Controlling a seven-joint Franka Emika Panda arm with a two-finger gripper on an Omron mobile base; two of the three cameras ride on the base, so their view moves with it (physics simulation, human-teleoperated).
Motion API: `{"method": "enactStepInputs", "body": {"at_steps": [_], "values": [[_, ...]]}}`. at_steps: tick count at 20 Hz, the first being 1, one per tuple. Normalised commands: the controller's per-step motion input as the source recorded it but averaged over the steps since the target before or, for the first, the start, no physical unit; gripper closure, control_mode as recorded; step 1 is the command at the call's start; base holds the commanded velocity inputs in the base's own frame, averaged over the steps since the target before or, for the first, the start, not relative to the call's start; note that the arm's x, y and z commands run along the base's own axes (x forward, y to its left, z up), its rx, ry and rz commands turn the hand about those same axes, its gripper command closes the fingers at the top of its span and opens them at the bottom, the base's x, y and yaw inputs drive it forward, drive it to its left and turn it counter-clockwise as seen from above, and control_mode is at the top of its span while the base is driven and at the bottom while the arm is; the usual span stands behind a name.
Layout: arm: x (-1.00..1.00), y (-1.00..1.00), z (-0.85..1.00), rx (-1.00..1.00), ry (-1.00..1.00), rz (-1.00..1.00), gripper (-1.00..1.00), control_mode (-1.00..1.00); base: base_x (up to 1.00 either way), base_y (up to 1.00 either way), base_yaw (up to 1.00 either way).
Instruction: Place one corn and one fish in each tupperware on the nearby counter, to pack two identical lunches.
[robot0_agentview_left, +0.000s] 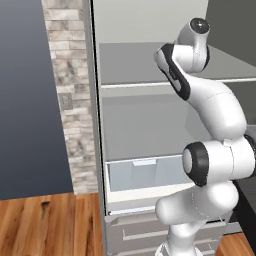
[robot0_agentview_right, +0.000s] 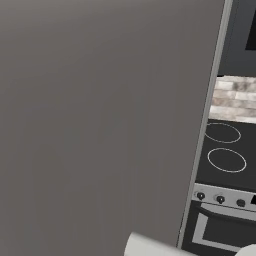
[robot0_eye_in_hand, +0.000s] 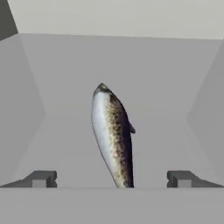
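Because the arm (robot0_agentview_left: 215, 110) is reaching up into the open refrigerator (robot0_agentview_left: 150, 125), the pincer (robot0_eye_in_hand: 112, 179) sits level with a grey shelf (robot0_eye_in_hand: 57, 131), jaws spread wide and holding nothing, the two dark tips well apart on either side of the fish (robot0_eye_in_hand: 113, 135). That spacing appears intended to straddle the body before closing. The fish lies lengthwise on the shelf, tail end nearest the pincer, head pointing toward the back wall; its belly is pale silver, its back dark and speckled brown.
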Motion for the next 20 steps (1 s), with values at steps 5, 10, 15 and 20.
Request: {"method": "enactStepInputs", "body": {"at_steps": [5,10,15,20], "values": [[0.25,-0.02,-0.05,0.00,-0.03,0.00,-1.00,-1.00,0.00,0.00,0.00],[0.67,0.05,-0.10,0.00,0.01,0.00,-1.00,-1.00,0.00,0.00,0.00],[0.29,0.03,-0.17,0.00,0.03,0.00,1.00,-1.00,0.00,0.00,0.00],[0.00,0.00,-0.05,0.00,0.00,0.00,1.00,-1.00,0.00,0.00,0.00]]}}
